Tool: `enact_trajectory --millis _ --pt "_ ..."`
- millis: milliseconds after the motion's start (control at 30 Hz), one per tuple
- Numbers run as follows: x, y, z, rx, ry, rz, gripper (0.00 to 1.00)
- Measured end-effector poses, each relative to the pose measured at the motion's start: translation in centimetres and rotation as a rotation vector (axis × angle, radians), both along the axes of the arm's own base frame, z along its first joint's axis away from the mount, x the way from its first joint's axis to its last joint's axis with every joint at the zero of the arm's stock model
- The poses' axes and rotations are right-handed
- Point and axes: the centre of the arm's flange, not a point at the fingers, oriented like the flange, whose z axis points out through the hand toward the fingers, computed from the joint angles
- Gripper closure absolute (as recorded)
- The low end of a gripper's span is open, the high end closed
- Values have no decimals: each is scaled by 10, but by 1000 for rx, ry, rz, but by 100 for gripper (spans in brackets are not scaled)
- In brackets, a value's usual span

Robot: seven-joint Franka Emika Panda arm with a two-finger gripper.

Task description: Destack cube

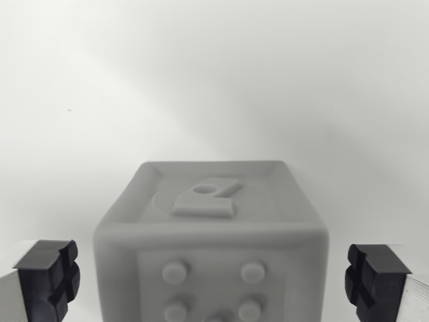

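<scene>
A grey cube (211,235) fills the lower middle of the wrist view. One side face carries a raised letter inside a recessed frame, and its top face shows round raised dots. What it rests on is not clear. My gripper (213,282) is open, with one black fingertip (48,276) at the wrist view's left and the other black fingertip (374,275) at the right. The cube sits between them with a gap on each side, touching neither.
A plain white surface (214,80) stretches behind and around the cube.
</scene>
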Motion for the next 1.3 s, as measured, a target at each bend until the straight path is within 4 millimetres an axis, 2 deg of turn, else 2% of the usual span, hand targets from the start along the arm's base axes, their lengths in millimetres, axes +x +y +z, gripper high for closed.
enact_trajectory --millis 433,1300 --pt "0 0 37 -1 0 -1 0" --pt "-1 0 145 -1 -3 -2 0"
